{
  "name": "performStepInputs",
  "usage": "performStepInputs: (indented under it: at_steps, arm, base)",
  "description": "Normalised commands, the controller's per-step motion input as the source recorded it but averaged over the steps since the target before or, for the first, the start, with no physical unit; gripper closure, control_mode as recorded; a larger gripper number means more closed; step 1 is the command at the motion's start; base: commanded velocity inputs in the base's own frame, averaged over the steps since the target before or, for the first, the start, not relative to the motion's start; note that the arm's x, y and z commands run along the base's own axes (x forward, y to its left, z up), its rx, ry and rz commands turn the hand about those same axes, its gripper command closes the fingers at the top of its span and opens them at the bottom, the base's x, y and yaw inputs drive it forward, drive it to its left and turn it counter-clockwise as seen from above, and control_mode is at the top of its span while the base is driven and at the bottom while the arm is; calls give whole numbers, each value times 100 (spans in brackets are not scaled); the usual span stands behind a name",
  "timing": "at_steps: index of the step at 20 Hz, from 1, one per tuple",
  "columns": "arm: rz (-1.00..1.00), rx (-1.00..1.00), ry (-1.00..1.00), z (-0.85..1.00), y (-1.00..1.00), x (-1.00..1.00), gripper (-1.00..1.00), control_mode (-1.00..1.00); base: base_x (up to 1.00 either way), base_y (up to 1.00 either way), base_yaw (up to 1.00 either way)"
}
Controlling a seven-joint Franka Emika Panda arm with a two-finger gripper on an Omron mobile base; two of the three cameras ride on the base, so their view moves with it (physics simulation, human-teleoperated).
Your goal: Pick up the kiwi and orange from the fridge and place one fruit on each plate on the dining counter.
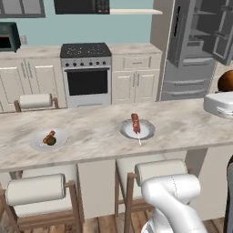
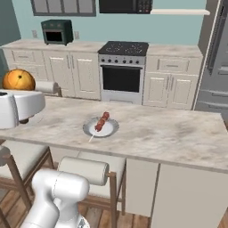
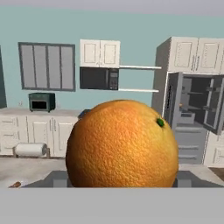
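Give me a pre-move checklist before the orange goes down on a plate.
1. Orange held in the hand: ok, it sits between the fingers, up off the dining counter.
2. Kiwi already placed: ok, it lies on the left plate beside a small food piece.
3. Target plate free: not ok, a reddish skewer lies on it.
4. Hand over the target plate: not ok, it hangs off to the side, not above the plate.
5. Fridge door: open.

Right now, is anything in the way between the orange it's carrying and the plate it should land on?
Nothing stands in between. The orange hangs above the counter. The nearer plate, though, already holds a skewer, which lies across its middle.
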Motion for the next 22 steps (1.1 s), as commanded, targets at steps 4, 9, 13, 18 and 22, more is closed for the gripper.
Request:
performStepInputs:
  at_steps: [4,9,13,18,22]
  arm:
    - [0,0,0,0,0,0,100,100]
    - [-4,5,37,-34,22,80,100,-100]
    - [0,9,59,-69,15,100,100,-100]
    - [6,12,57,-83,0,100,100,-100]
    - [7,6,49,-86,0,97,100,-100]
  base:
    - [88,21,-26]
    - [20,5,-3]
    - [0,0,0]
    - [0,0,0]
    - [0,0,0]
